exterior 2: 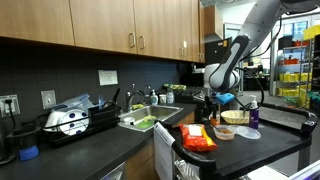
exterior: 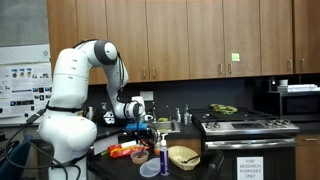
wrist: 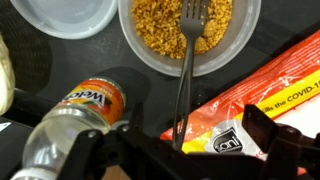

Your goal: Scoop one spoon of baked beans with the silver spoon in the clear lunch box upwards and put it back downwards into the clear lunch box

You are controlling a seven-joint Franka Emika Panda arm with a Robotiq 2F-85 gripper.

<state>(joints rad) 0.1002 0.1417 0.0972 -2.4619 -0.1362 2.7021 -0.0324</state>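
Observation:
In the wrist view a clear round lunch box (wrist: 150,55) holds orange-brown baked beans. A silver spoon (wrist: 186,70) lies with its head in the beans; the head looks pronged. Its thin handle runs down toward me and passes between my two fingers. My gripper (wrist: 185,140) is open, with the fingers wide apart on either side of the handle and not touching it. In both exterior views the gripper (exterior: 138,125) (exterior 2: 212,104) hangs low over the black table. The lunch box can be seen there too.
A clear empty lid or dish (wrist: 65,15) lies beside the lunch box. A Welch's bottle (wrist: 85,115) lies close by my left finger. An orange and yellow wipes packet (wrist: 255,95) lies under my right finger. A stove (exterior: 245,125) and a sink (exterior 2: 150,120) flank the counter.

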